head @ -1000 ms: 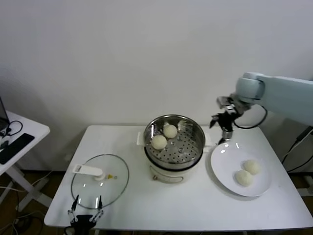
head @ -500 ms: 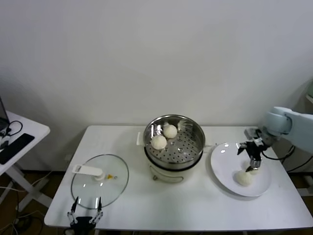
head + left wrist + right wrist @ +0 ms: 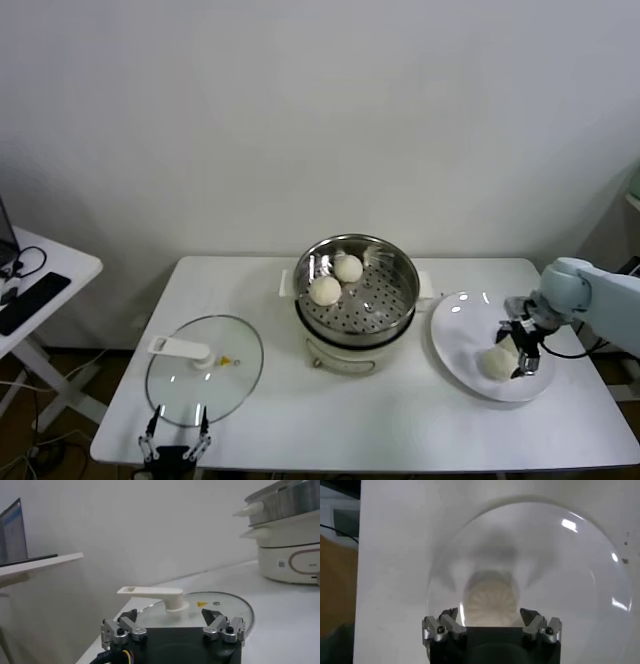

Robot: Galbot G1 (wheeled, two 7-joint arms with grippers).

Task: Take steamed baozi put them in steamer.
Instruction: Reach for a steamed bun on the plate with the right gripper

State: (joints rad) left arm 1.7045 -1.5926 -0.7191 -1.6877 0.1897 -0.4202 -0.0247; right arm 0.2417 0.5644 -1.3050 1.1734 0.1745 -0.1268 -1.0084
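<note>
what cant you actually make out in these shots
- Second baozi on the plate: in the head view the right gripper hangs over that spot; only one baozi shows clearly.
- Right gripper's contact with the baozi: right wrist view is blurred.
- Steamer interior: cut off in the left wrist view.
- Left gripper: partly cut by the head view's bottom edge.

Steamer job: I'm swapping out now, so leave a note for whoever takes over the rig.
Right gripper: open, down over the plate, straddling a baozi, not yet gripped.
Left gripper: open, parked at the table's near edge by the glass lid.
Done: two baozi lie in the steamer.
Left: one more plate baozi shows in the head view; both plate buns need moving.
</note>
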